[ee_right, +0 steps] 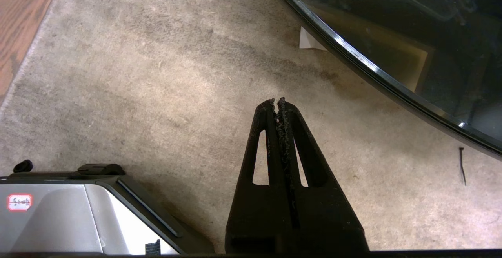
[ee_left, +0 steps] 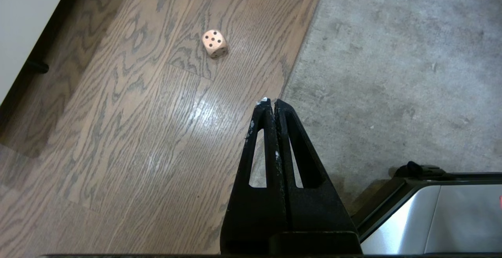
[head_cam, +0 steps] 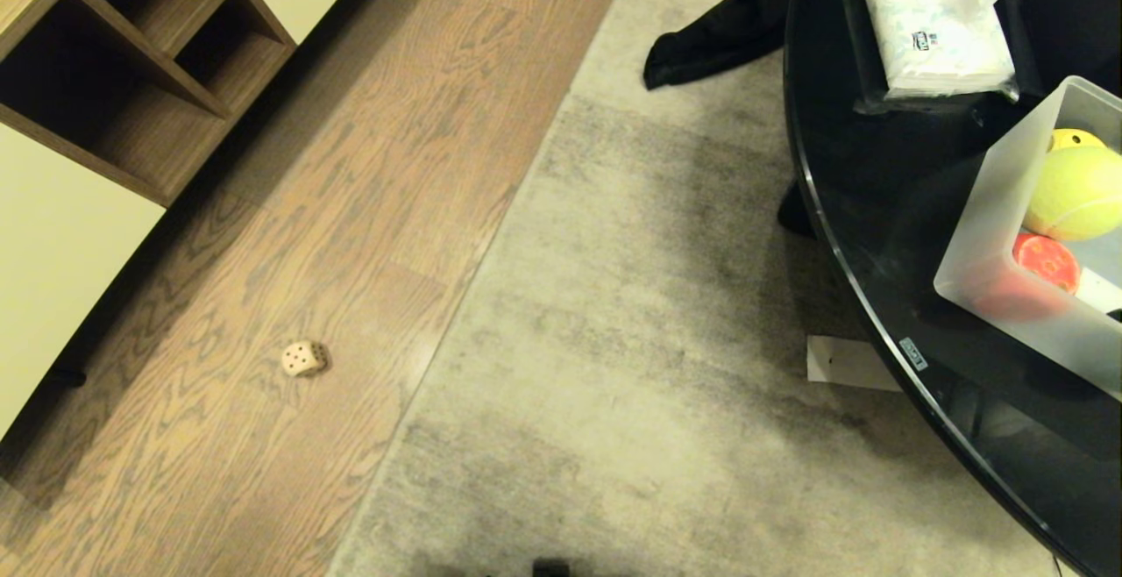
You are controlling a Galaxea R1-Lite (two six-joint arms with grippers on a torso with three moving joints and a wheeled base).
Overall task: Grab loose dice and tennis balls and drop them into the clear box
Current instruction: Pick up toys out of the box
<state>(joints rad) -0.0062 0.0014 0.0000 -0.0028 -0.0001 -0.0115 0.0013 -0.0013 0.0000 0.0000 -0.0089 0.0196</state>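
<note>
While rounded tan die (head_cam: 304, 358) rests on grained wood | frosted clear box (head_cam: 990, 235) holds fuzzy ball (head_cam: 1076, 193) | both jaws pressed together, empty

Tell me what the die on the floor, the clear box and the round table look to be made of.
Die: probably wood, pale tan, matte, dark pips.
Clear box: frosted translucent plastic; a red item shows blurred through its wall.
Round table: likely black glass, glossy, with a shiny rim.
</note>
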